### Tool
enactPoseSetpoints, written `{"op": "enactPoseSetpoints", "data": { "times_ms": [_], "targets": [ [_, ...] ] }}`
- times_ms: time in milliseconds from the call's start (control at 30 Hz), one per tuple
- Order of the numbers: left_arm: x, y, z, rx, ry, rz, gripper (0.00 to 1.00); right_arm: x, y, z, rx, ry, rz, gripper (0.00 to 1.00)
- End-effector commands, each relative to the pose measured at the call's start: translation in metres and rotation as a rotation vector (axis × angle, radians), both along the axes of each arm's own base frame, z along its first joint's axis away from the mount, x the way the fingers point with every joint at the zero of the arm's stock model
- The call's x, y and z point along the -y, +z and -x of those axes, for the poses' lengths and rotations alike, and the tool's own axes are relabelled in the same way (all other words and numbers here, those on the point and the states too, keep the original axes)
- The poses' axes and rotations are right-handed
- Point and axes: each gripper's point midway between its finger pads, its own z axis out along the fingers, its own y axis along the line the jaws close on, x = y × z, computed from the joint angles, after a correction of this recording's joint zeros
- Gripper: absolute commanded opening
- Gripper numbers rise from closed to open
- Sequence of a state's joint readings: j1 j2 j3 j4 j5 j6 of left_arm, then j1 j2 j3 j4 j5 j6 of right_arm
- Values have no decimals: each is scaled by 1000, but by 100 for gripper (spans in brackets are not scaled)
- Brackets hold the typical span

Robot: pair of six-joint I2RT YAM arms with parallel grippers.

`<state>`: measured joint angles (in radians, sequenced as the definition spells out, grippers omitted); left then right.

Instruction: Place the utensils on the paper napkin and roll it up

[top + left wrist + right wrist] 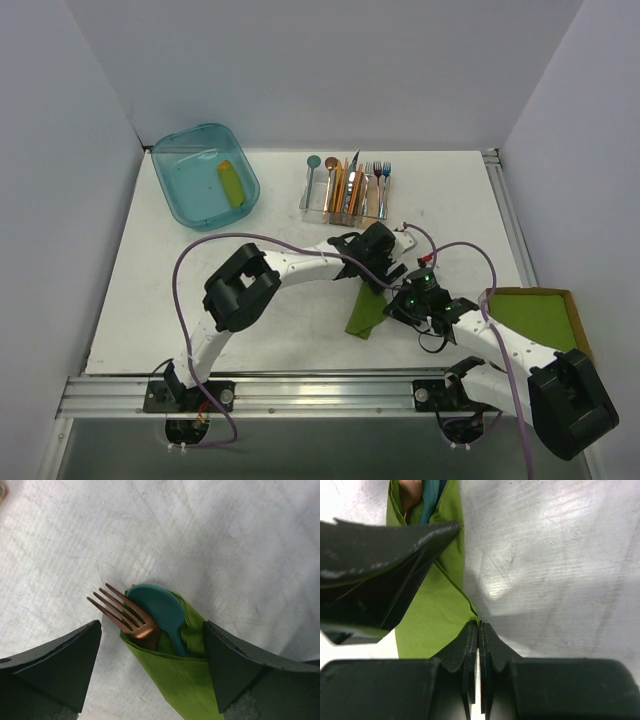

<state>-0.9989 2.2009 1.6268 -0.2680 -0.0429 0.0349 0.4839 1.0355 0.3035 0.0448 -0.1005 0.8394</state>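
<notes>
In the top external view the paper napkin [363, 318] is seen folded into a narrow green packet near the middle of the desk [280, 335], between the two arms. The left arm [240, 288] is bent at the elbow and reached across to the right, so the left end effector [383, 275] is brought down over the packet's far end. The right arm [520, 350] is folded in from the near right, and the right end effector [398, 308] is lowered at the packet's right edge.

In the left wrist view the copper fork [125, 614] and the teal spoon [162, 611] are shown side by side, their heads protruding from the napkin wrapped around their handles. The fingers are spread wide on either side and nothing is gripped. This stance is judged to leave the roll free on the desk.

In the right wrist view the fingers are pressed together at the napkin's edge, apparently to pin it against unrolling. Whether any paper is pinched cannot be told.
</notes>
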Motion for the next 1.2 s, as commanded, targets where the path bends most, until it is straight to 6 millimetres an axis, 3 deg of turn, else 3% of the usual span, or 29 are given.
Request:
{"op": "enactPoseSetpoints", "data": {
  "times_ms": [0, 333, 533, 800, 933, 1167],
  "targets": [
    [12, 52, 2, -42, 0, 127, 92, 7, 1, -2, 18, -31, 15, 0],
    [6, 111, -2, -69, 18, 292, 97, 5, 1, -2, 21, -32, 3, 0],
    [-13, 123, 7, -71, 31, 300, 97, 7, 0, 1, 13, -43, 2, 0],
    [-38, 77, 32, -168, 61, 225, 89, 12, -1, 3, 4, -63, 14, 0],
    [-40, 54, 41, -188, 80, 178, 89, 14, -4, 4, -3, -75, 19, 0],
    [-37, 33, 49, -186, 99, 131, 89, 14, -4, 4, -4, -81, 20, 0]
  ]
}}
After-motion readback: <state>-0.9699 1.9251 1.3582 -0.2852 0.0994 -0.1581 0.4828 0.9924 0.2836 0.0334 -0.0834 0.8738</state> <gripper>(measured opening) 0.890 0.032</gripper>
